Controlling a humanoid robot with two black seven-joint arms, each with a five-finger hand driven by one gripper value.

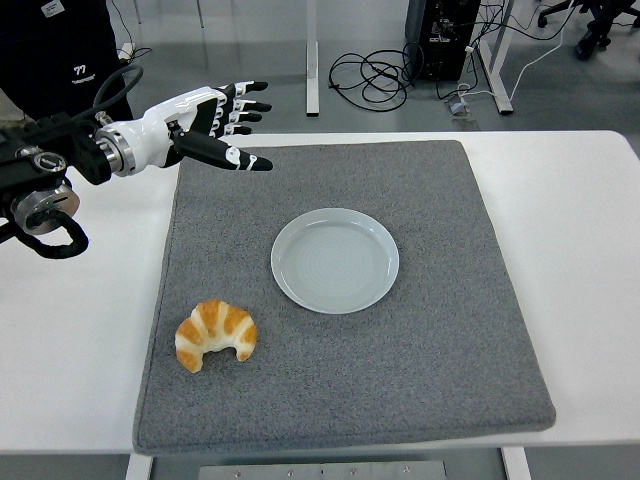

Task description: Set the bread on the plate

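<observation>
Curved golden croissant on a fuzzy grey mat, smooth round plate bare, left hand aloft with fingers spread, holding nothing

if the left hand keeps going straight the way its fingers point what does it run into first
Probably nothing: the left hand points right, along the far edge of the grey mat, beyond the plate; the path looks free, though its height is unclear.

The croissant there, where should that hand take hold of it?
Probably from above, across the thick middle of the croissant. It lies flat on the grey mat, horns curling toward the table's near edge, with open space all around. The left hand is open, far back.
</observation>
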